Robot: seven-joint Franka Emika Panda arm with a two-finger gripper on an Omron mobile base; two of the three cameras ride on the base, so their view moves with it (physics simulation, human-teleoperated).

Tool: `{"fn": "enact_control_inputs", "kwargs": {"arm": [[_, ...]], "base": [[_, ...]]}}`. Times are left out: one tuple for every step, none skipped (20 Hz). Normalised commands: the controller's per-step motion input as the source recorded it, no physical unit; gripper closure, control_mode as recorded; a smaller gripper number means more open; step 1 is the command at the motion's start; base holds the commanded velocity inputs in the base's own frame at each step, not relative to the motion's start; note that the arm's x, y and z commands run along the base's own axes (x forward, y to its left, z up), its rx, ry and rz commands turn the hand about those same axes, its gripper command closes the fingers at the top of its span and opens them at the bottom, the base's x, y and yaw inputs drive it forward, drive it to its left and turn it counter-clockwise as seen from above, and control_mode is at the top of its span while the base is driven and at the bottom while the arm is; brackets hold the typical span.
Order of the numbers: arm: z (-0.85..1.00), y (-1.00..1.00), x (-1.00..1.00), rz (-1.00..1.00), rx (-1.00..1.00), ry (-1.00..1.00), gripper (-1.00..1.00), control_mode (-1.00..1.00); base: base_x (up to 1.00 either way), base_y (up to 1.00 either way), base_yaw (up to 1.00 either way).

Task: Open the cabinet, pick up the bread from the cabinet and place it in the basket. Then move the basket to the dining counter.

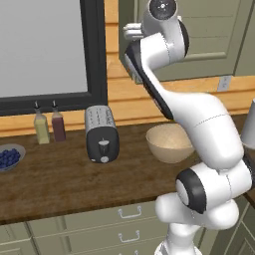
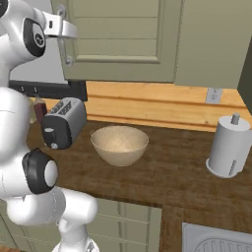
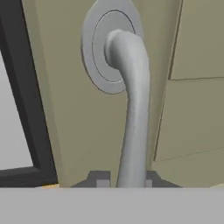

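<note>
Item: cabinet (image 2: 123,39), olive, wall-mounted above the desk (image 1: 55,179), door closed. Handle (image 3: 133,131): rigid silver bar, smooth, likely slippery; I would take it mid-bar. My gripper (image 3: 124,181) straddles it, jaws either side; whether clenched I cannot tell. Basket (image 2: 119,143): empty, right of the toaster (image 2: 63,123).

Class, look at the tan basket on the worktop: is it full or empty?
Empty. The basket shows only its bare inside, with no bread in it.
</note>
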Motion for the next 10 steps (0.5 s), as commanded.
{"fn": "enact_control_inputs", "kwargs": {"arm": [[-0.13, -0.41, -1.00, 0.07, 0.08, -0.02, 1.00, -1.00], [-0.16, -0.51, -1.00, 0.12, 0.10, -0.03, 1.00, -1.00], [-0.15, -0.61, -1.00, 0.13, 0.12, -0.05, 1.00, -1.00], [-0.08, -0.81, -1.00, 0.15, 0.17, -0.04, 1.00, -1.00], [-0.04, -0.92, -1.00, 0.17, 0.21, -0.02, 1.00, -1.00], [0.00, -0.98, -1.00, 0.19, 0.24, 0.00, 1.00, -1.00], [0.00, -1.00, -1.00, 0.22, 0.25, 0.00, 1.00, -1.00], [0.00, -1.00, -1.00, 0.25, 0.26, 0.00, 1.00, -1.00], [0.00, -1.00, -1.00, 0.28, 0.25, 0.00, 1.00, -1.00], [0.00, -1.00, -1.00, 0.31, 0.25, 0.00, 1.00, -1.00]], "base": [[0.00, 0.00, 0.00], [0.00, 0.00, 0.00], [0.00, 0.00, 0.00], [0.00, 0.00, 0.00], [0.00, 0.00, 0.00], [0.00, 0.00, 0.00], [0.00, 0.00, 0.00], [0.00, 0.00, 0.00], [0.00, 0.00, 0.00], [0.00, 0.00, 0.00]]}}
